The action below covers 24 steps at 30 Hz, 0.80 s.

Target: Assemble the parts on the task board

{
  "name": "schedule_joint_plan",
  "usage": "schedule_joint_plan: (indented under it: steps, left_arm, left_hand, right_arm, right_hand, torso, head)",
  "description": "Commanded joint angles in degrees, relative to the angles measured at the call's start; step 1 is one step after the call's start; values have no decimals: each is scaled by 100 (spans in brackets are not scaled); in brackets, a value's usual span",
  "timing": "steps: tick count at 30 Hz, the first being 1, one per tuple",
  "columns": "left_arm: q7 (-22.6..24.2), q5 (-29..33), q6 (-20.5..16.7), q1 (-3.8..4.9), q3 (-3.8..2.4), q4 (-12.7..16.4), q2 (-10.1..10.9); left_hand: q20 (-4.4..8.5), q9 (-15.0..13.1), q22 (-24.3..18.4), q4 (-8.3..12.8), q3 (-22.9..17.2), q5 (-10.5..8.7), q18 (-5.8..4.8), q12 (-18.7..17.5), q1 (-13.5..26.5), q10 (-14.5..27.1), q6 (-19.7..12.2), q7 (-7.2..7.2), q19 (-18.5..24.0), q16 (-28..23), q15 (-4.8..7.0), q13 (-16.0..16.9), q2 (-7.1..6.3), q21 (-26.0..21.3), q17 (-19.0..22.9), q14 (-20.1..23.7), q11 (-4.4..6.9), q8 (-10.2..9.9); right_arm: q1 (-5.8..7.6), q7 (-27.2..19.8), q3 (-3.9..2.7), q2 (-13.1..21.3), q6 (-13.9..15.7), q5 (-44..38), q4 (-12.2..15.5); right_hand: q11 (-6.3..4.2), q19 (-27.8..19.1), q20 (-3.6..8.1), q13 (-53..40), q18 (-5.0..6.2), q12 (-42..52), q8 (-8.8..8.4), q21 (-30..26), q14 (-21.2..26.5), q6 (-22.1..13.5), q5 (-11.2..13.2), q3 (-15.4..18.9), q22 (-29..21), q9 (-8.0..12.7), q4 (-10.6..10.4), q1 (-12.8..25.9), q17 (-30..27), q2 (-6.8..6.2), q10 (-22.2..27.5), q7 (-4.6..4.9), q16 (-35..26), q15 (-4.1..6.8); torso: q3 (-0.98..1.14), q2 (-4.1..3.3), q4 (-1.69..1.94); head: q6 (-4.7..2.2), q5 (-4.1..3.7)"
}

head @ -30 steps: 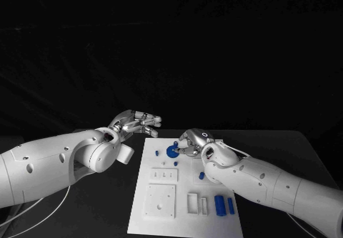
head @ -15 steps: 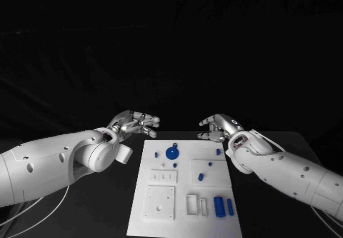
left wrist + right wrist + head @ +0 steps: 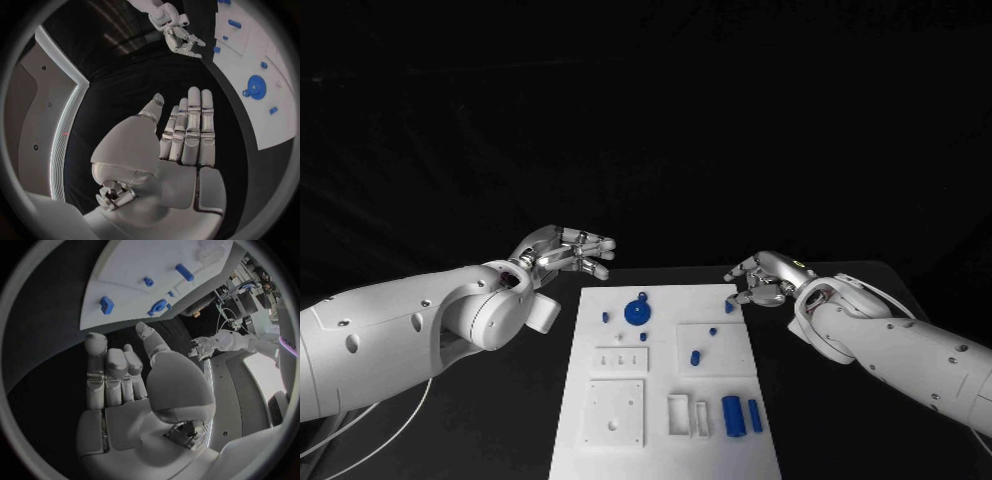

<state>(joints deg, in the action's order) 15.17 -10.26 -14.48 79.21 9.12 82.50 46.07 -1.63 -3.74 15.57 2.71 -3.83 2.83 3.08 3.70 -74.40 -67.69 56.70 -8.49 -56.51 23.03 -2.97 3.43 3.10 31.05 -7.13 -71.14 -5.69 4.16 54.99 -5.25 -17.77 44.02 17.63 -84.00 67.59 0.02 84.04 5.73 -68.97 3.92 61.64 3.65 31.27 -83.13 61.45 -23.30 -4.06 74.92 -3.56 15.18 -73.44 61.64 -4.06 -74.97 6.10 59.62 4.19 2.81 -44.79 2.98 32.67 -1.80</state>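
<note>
right hand drawn back off the board, disc left in place

beside the board's far right corner, the right hand (image 3: 764,280) is now seen off the white plate, where a second ago it was bent over the round blue disc (image 3: 638,312). its fingers are loosely curled in the head view and bent side by side in its own wrist view, and nothing is held in them. the disc has been left on the far part of the task board (image 3: 726,440), well apart from that hand, with a small blue peg (image 3: 606,316) just beside it on the left hand's side. the left hand (image 3: 568,250) is held off the board's far left corner much as before, fingers apart and empty.

from the withdrawal it is judged that the disc step has been let go, and whether it is fully seated cannot be told. several parts are not yet dealt with: a loose blue piece (image 3: 695,356) lies nearer the robot than either hand, and two blue blocks (image 3: 741,415) lie further back toward the body. another pick is judged to be needed.
</note>
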Motion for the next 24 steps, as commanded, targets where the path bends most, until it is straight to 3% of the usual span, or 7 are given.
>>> schedule_joint_plan:
  steps: [1, 5, 7, 10, 20, 24]
  left_arm:
    - [76, -57, 128, -14, 0, -8, -1]
    - [74, -60, 139, -28, 0, -24, -3]
    - [74, -62, 144, -33, 0, -30, -3]
    - [73, -63, 146, -39, 0, -39, -5]
    - [72, -65, 166, -53, 0, -52, -22]
    - [70, -66, 168, -55, 0, -55, -21]
  left_hand:
    - [12, 5, -8, -9, -46, 29, 6, -19, 26, -51, -26, 18, 41, 17, 42, -5, -8, 41, -8, 9, 7, -18]
    - [12, 5, -8, -9, -46, 29, 6, -19, 26, -51, -26, 18, 41, 17, 42, -5, -8, 41, -8, 9, 7, -18]
    - [12, 5, -8, -9, -46, 29, 6, -19, 26, -51, -26, 18, 41, 17, 42, -5, -8, 41, -8, 9, 7, -18]
    - [12, 5, -8, -9, -46, 29, 6, -19, 26, -51, -26, 18, 41, 17, 42, -5, -8, 41, -8, 9, 7, -18]
    - [12, 5, -12, -12, -63, 29, 3, -20, 26, -18, -40, 11, 45, 11, 38, -6, -24, 41, -7, 13, -2, -19]
    - [12, 5, -12, -12, -63, 29, 3, -20, 26, -18, -40, 11, 45, 11, 38, -6, -24, 41, -7, 13, -2, -19]
  right_arm:
    - [-45, -289, -6, 4, -202, -157, -108]
    - [-100, -315, -7, -32, -167, -195, -276]
    - [-128, -329, -8, -60, -122, -195, -353]
    - [-166, -335, -8, -124, -29, -188, -469]
    - [-258, -237, -8, -384, 506, -164, -916]
    - [-287, -211, -8, -455, 577, -152, -1041]
  right_hand:
    - [3, 118, -44, 8, 33, -21, -11, 7, 14, 38, 17, 43, 368, -3, -3, -40, 2, 48, 18, -20, -23, -13]
    - [4, 115, -45, 13, 33, -27, -13, 8, 15, 31, 2, 39, 368, -2, -2, -49, -1, 48, 22, -17, -29, -14]
    - [5, 113, -44, 14, 34, -26, -12, 0, 15, 26, 20, 35, 366, -2, -7, -45, 0, 49, 21, -16, -29, -13]
    - [7, 117, -43, 11, 35, -18, -13, 14, 11, 12, 117, 37, 367, -2, -20, -49, 9, 53, 12, -14, -21, -12]
    - [12, 144, -39, 19, 56, -19, -10, -8, 5, -103, 291, 90, 357, -3, -199, -75, 53, 7, 8, 4, 5, -9]
    - [14, 148, -47, 32, 70, -39, -11, -37, 7, -144, 327, 109, 353, -3, -298, -104, 51, -26, 18, 11, -8, -15]
  torso:
    - [0, -3, 18]
    - [25, -4, 21]
    - [12, -6, 25]
    - [14, -8, 24]
    - [-12, -6, 40]
    - [-6, -6, 37]
  head:
    - [23, -54]
    - [41, -64]
    - [55, -55]
    - [69, -41]
    - [107, -61]
    - [112, -58]
